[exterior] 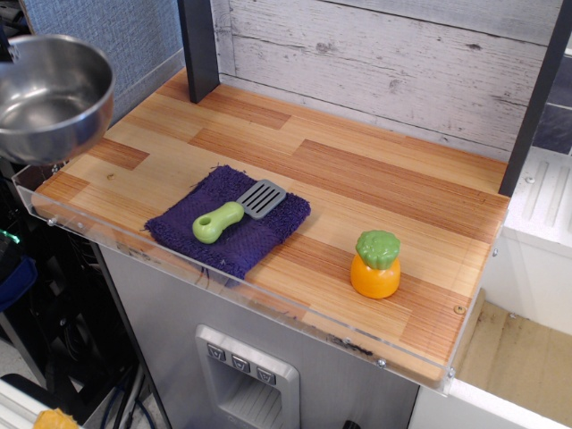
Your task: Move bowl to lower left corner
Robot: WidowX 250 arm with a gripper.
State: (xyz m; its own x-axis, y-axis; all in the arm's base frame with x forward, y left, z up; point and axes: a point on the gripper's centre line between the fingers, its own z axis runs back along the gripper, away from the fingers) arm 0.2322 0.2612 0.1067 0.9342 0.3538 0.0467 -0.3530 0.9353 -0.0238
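The shiny steel bowl (49, 94) hangs in the air at the far left, tilted a little, over the left edge of the wood table; part of it is cut off by the frame. Only a dark sliver of my gripper (4, 46) shows at the bowl's far rim, at the picture's left edge, and its fingers are hidden. The bowl is off the table, so it is held. The lower left corner (52, 192) of the tabletop, edged with a clear acrylic strip, lies below and slightly right of the bowl.
A purple cloth (228, 219) with a green-handled spatula (231, 214) lies front centre-left. An orange toy with a green top (375, 264) stands front right. A dark post (198, 49) rises at the back left, with a grey plank wall (384, 63) behind.
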